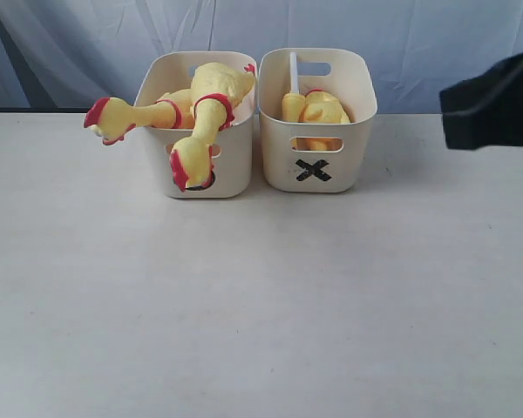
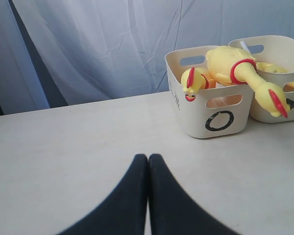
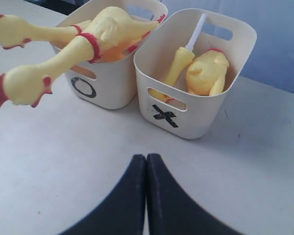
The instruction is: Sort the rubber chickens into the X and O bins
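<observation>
Exterior camera: raised, front-on, facing O bin (image 1: 235,170) and X bin (image 1: 359,161) on desk (image 1: 261,305). Left wrist camera: low, farther, from O side. Right wrist: close, above. All share bins.

The O bin (image 1: 235,165), at eleven o'clock on the counter (image 1: 261,305), and the X bin (image 1: 359,148), at one o'clock, are smooth cream plastic with a soft satin sheen. The O mark (image 2: 218,121) and X mark (image 1: 313,171) are matt black. The chickens (image 1: 218,83) are smooth yellow rubber, slightly glossy, with red bands and combs. The stick (image 1: 293,70) looks like smooth white plastic. The counter is matt off-white, smooth and faintly speckled. At twelve o'clock the curtain (image 1: 401,35) is thin pale cloth, creased and matt. The left end effector (image 2: 148,157) and right end effector (image 3: 146,156) are smooth matt black; their material is unclear.
</observation>
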### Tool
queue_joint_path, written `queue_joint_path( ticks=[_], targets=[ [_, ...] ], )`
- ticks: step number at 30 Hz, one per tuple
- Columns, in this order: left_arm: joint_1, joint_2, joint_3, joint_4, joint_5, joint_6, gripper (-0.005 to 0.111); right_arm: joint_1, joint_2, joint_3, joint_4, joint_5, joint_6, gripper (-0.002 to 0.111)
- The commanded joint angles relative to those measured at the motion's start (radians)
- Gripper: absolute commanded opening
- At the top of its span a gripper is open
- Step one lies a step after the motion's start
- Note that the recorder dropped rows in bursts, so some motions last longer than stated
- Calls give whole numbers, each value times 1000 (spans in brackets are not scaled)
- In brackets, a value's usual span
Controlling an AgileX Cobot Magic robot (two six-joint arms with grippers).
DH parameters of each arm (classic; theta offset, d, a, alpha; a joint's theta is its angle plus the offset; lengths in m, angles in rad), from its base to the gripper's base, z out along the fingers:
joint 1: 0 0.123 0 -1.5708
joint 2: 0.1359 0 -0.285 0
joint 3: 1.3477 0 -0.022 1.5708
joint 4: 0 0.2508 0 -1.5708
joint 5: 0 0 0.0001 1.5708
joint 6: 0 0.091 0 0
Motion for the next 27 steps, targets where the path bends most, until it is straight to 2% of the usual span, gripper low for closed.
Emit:
queue_joint_path(
  ticks=[1,8,15,27],
  targets=[
    [0,-8,7,2,2,0,0,-5,-158,93,13,-13,2,0],
    [0,-8,7,2,2,0,0,-5,-431,173,60,26,3,0],
    [0,-8,7,2,2,0,0,-5,-659,182,49,20,3,0],
    [0,-8,7,2,2,0,0,-5,-893,182,27,114,2,0]
  ],
)
